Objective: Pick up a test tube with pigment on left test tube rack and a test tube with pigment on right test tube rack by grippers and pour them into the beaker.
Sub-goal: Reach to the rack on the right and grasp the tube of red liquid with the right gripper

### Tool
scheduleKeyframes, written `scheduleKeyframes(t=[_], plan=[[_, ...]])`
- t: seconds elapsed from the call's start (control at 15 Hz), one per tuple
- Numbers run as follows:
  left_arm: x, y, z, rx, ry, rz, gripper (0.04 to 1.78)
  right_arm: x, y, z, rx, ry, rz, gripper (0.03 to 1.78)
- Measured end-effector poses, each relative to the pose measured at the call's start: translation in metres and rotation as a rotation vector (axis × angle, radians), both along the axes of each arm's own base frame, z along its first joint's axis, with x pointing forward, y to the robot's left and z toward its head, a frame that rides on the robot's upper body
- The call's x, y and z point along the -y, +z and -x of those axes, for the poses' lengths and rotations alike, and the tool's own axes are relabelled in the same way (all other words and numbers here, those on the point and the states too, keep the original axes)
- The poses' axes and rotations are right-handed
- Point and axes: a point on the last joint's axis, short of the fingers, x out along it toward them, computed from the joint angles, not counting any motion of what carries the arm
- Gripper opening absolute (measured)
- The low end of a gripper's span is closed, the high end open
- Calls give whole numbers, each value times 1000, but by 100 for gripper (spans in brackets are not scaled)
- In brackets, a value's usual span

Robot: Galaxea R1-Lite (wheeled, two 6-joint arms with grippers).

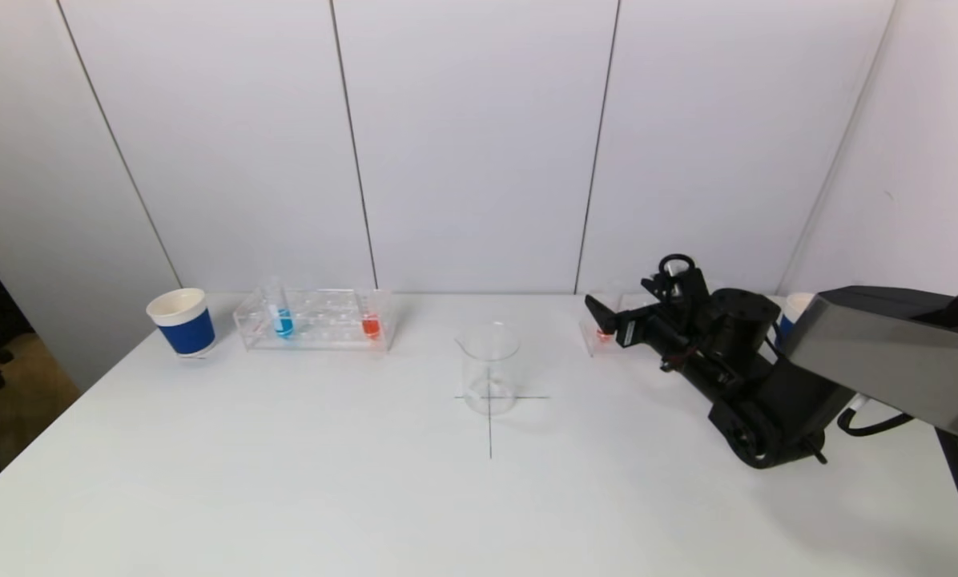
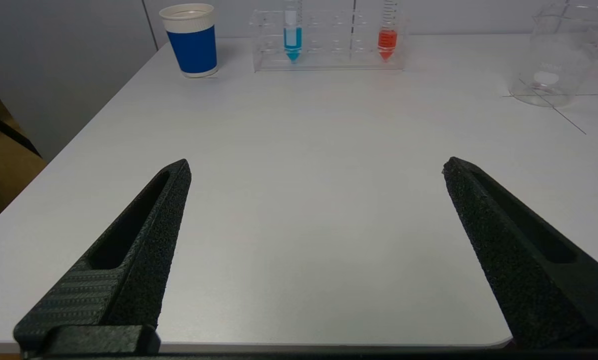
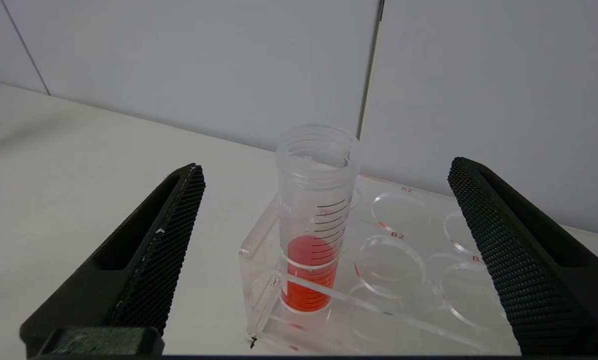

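Observation:
The left test tube rack (image 1: 327,316) of clear plastic holds a tube of blue pigment (image 1: 283,320) and a tube of red pigment (image 1: 371,324). An empty glass beaker (image 1: 489,369) stands at the table's middle. The right test tube rack (image 3: 261,280) holds one open tube of red pigment (image 3: 314,225) in its corner hole. My right gripper (image 3: 326,165) is open just in front of that tube, a finger to either side, touching nothing. My left gripper (image 2: 316,161) hangs open over the table's near left part, far from the left rack (image 2: 329,50), and is out of the head view.
A blue paper cup (image 1: 183,322) stands left of the left rack. A second cup (image 1: 791,308) shows behind my right arm. The beaker sits on a drawn cross (image 1: 491,425). The wall runs close behind both racks.

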Motion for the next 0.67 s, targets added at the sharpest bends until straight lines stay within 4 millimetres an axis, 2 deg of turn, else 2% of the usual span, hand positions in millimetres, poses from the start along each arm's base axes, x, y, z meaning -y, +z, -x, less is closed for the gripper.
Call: scheduleKeyframes(t=[0.67], plan=[[0,0,0,0,0,0,176,-4,-11,-18,7,-23,-2,177]])
